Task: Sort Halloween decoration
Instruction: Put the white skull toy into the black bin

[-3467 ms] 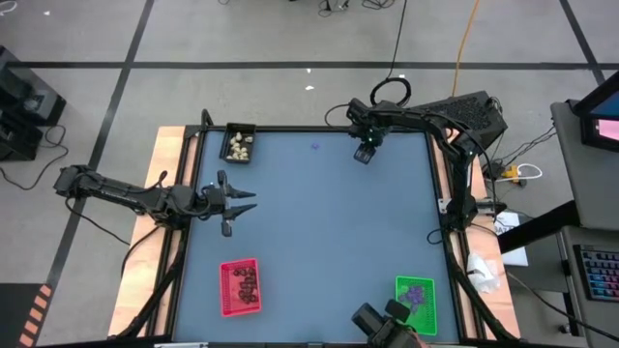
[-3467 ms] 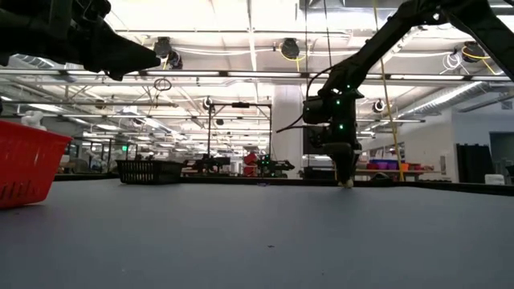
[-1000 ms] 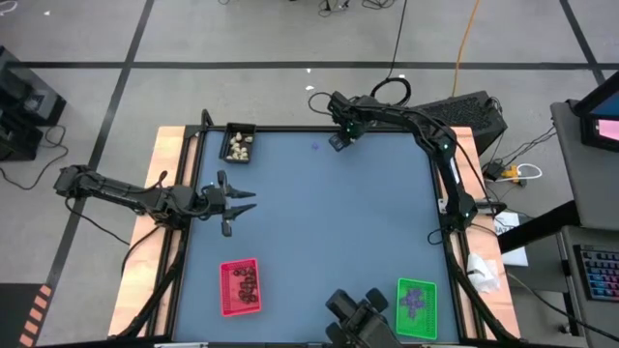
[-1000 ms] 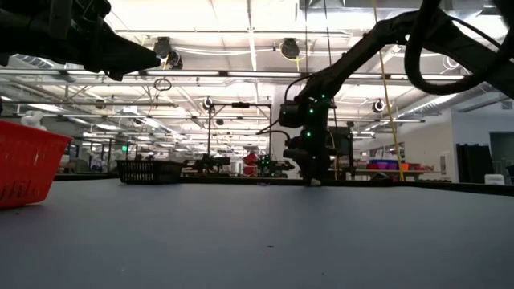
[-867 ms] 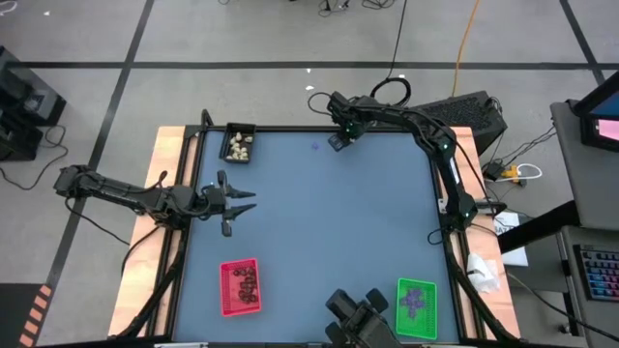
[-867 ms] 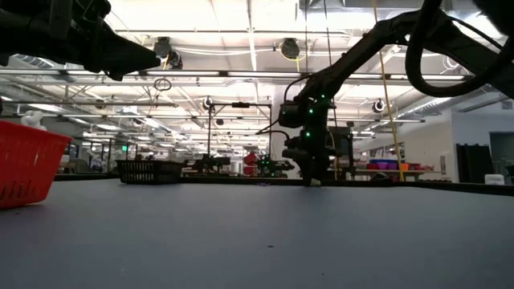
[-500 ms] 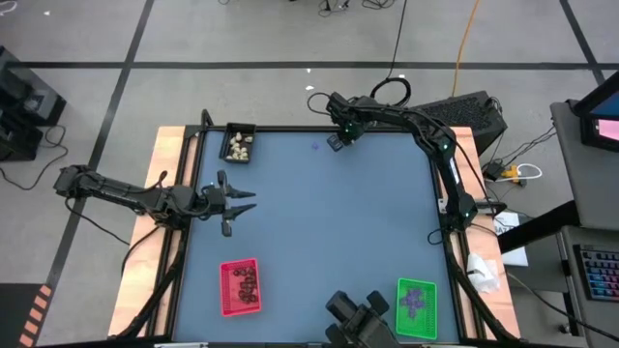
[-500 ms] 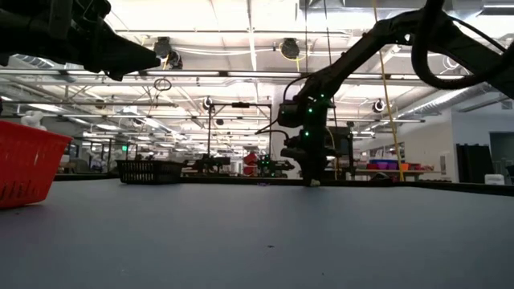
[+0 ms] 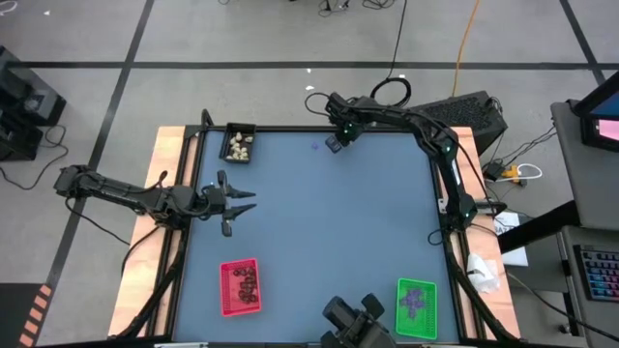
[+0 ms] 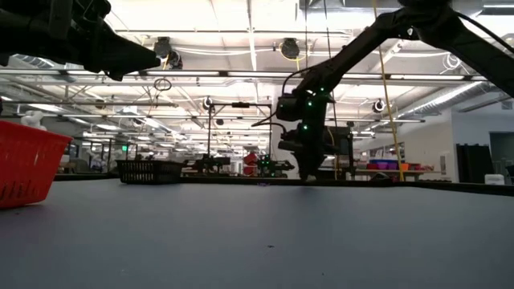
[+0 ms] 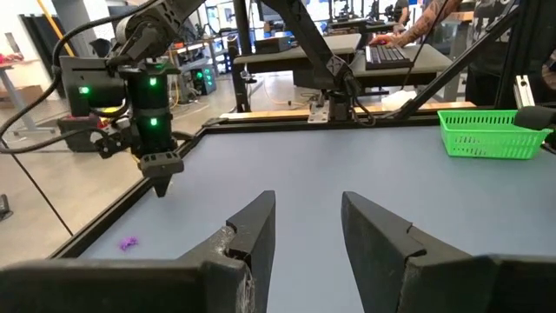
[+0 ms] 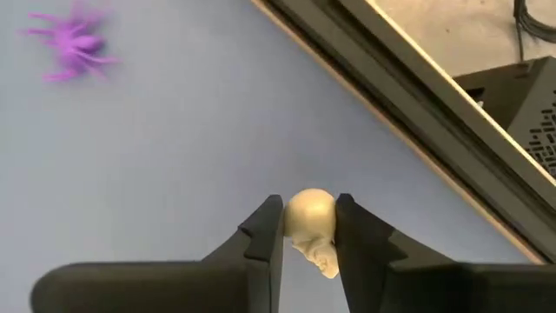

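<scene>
Cream-white lump point(image 12: 311, 228) half-hidden between right claw point(image 12: 309, 228) fingers; purple bit point(image 12: 74, 42) blurred.

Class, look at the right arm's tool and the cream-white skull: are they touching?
Touching. The right wrist view shows the right tool with both fingers pressed against the sides of the cream-white skull.

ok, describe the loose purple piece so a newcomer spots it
Start at the blue-grey table's far edge, near the right gripper shut on a cream-white skull-like lump. Just beside it lies a tiny flat purple spider-shaped trinket, the only bare-tabletop piece.
</scene>
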You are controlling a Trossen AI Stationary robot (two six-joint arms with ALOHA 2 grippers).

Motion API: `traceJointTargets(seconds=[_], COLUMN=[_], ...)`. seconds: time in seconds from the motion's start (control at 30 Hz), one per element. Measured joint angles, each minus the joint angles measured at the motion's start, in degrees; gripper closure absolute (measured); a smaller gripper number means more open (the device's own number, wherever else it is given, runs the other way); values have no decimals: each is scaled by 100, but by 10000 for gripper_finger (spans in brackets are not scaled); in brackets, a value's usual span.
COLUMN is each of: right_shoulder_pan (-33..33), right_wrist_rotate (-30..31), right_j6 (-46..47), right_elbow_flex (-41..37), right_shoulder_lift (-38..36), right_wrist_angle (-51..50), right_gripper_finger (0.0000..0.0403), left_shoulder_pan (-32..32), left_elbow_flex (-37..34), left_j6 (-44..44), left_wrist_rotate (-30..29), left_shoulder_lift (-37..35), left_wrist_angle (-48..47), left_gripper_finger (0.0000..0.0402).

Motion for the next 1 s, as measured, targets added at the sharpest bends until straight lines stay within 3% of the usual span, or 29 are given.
traceJointTargets(seconds=[0.27,0.6,0.83,1.0], right_shoulder_pan=[388,1327,1935,2260], right_wrist_rotate=[-207,-614,-617,-616], right_j6=[-125,-140,-121,-42], right_elbow_flex=[11,11,59,61], right_shoulder_lift=[-139,-170,-170,-170], right_wrist_angle=[212,1065,1662,2614], right_gripper_finger=[338,338,338,339], left_shoulder_pan=[-2,-1,-2,-2], left_elbow_flex=[0,0,0,0], left_j6=[0,49,160,167], left_wrist_rotate=[2,-26,-162,-186], left_shoulder_lift=[2,-175,-1109,-1847], left_wrist_angle=[2,-39,-641,-978], left_gripper_finger=[272,272,272,272])
